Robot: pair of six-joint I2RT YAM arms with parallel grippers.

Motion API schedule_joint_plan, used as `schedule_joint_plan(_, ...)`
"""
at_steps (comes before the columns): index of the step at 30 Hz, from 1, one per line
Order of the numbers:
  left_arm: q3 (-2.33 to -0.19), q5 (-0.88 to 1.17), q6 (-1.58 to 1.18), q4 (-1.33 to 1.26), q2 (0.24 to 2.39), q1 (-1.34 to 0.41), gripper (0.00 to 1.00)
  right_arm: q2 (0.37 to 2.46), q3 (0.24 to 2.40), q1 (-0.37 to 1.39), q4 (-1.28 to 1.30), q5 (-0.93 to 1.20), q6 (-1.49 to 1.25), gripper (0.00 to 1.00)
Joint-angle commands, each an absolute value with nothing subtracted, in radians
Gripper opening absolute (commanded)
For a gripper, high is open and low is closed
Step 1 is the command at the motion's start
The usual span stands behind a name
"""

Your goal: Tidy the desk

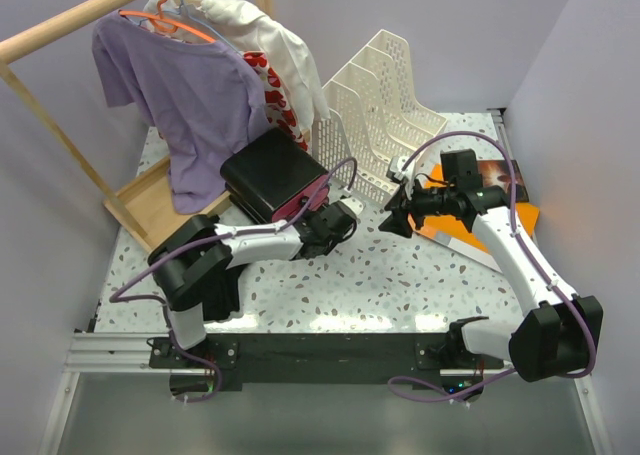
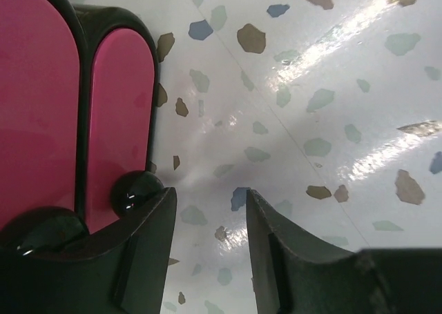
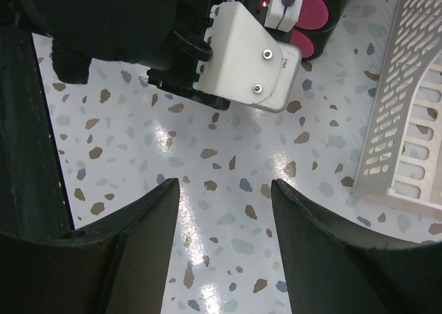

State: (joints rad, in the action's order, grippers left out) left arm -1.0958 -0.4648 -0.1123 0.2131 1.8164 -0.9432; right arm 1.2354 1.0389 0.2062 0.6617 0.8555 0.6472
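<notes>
Desk, large white tabletop with dark terrazzo speckles (image 1: pixel 340 285), lies under both arms. Left gripper (image 2: pixel 210 203) released, empty, just beside black-and-pink drawer cabinet (image 2: pixel 110 121). Right gripper (image 3: pixel 224 186) released, empty, hovering near white perforated plastic file rack (image 1: pixel 385 85). Step, likely: lining up grab on cabinet. Next: jaws must straddle drawer knob, then clench.

3 garments (image 1: pixel 195 105), 1 wht file rack (image 1: pixel 385 105)

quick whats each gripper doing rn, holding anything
left gripper: open, holding nothing
right gripper: open, holding nothing
</notes>
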Motion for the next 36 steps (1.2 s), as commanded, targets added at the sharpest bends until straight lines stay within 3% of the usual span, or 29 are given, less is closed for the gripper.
schedule_joint_plan(1,-1.112,-0.348,-0.097,0.195,1.677,-0.957,0.5,1.209,1.043,0.198,0.663,0.859,0.675,0.6)
schedule_joint_plan(5,-1.065,-0.244,-0.12,0.187,1.495,-0.957,0.58,1.184,1.049,0.19,0.678,0.775,0.706,0.6)
schedule_joint_plan(9,-0.979,-0.226,-0.124,0.212,1.321,-0.942,0.82,1.152,1.049,0.19,0.725,0.671,0.742,0.61)
schedule_joint_plan(15,-0.855,-0.248,-0.083,0.241,1.076,-0.897,0.98,1.177,1.028,0.19,0.805,0.332,0.814,0.83)
schedule_joint_plan(18,-0.821,-0.284,-0.063,0.251,1.0,-0.896,0.99,1.193,0.97,0.19,0.767,0.198,0.796,0.99)
schedule_joint_plan(29,-0.805,-0.348,-0.063,0.278,0.851,-0.896,0.99,1.348,0.773,0.189,0.453,-0.159,0.764,0.99)
schedule_joint_plan(36,-0.801,-0.354,-0.069,0.276,0.845,-0.896,1.0,1.44,0.71,0.192,0.307,-0.221,0.776,0.98)
